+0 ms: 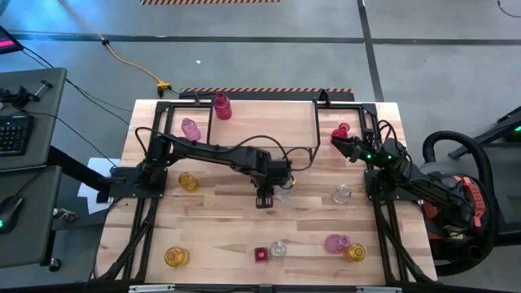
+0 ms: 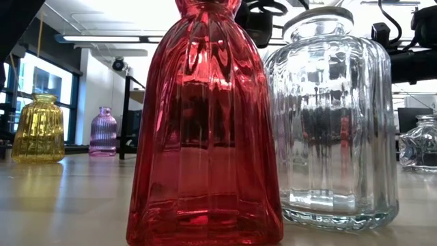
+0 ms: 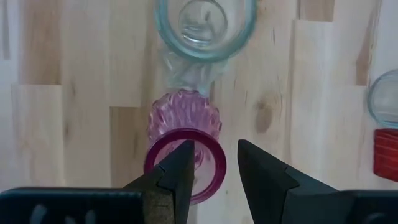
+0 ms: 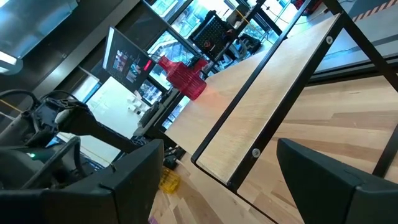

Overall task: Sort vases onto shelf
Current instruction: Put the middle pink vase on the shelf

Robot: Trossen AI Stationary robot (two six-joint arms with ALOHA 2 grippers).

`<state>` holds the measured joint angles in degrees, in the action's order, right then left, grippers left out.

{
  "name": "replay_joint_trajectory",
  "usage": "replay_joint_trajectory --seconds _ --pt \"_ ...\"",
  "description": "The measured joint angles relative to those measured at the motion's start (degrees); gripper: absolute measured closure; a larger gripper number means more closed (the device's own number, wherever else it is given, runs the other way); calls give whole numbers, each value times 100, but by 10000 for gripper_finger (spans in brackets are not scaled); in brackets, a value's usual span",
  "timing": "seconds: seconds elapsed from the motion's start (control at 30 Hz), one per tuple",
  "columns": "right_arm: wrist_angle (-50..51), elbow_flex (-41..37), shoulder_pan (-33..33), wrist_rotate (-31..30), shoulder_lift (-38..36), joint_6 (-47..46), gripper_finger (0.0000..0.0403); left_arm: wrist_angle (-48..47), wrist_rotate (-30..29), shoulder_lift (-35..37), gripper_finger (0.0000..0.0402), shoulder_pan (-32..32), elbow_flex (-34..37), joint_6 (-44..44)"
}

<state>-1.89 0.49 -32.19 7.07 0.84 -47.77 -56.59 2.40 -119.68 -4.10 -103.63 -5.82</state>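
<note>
At the middle of the table, my left gripper (image 1: 265,200) hangs over a pink vase (image 3: 185,149) that stands upright on the wood. In the left wrist view I look straight down its mouth, so its long axis runs up toward me. The rim sits under one fingertip (image 3: 180,163), off to that side of the gap. The jaws stand partly apart and hold nothing. A clear vase (image 3: 205,25) stands just beyond the pink one, close enough to crowd a descent.

My judgement: I need a small sideways shift toward the pink rim before lowering, so that the fingers straddle the neck or the rim wall.

The shelf (image 1: 269,110) lies at the far edge of the table, already carrying a red bottle (image 1: 221,106). My right gripper (image 1: 342,144) waits wide open and empty near the shelf's right end, beside a red vase (image 1: 341,130). The left arm is the nearer one to the pink vase.
</note>
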Motion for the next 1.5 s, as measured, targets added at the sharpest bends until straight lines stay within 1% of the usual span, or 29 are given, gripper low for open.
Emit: replay_joint_trajectory --seconds 0.17,0.23,0.33,0.5,0.57,0.9,1.0,1.17,1.3,1.43,1.5 --pt "0 0 0 0 0 -16 100 70 -57 -2 290 -4 2 37" --pt "0 0 0 0 0 -17 100 72 -55 -2 296 -2 2 43" --pt "0 0 0 0 0 -17 100 62 -59 -4 319 6 4 89" --pt "0 -2 -1 0 0 -17 100 19 -125 3 376 7 4 160" --pt "0 -1 -1 0 0 -17 100 34 -73 1 390 18 2 149" --pt "0 0 -2 0 0 19 100 -196 -120 38 393 5 4 141" --pt "0 0 -2 0 0 22 100 -323 -305 104 394 4 10 148" --pt "-1 0 0 -2 9 24 100 -662 -811 275 395 9 10 248" --pt "-2 0 -2 -2 29 24 100 -1085 -1052 339 395 7 1 307" --pt "-2 0 -1 -2 31 20 100 -1635 -1322 339 395 7 -283 464" --pt "-1 0 -1 -1 31 22 100 -1738 -1462 339 395 7 -467 575"
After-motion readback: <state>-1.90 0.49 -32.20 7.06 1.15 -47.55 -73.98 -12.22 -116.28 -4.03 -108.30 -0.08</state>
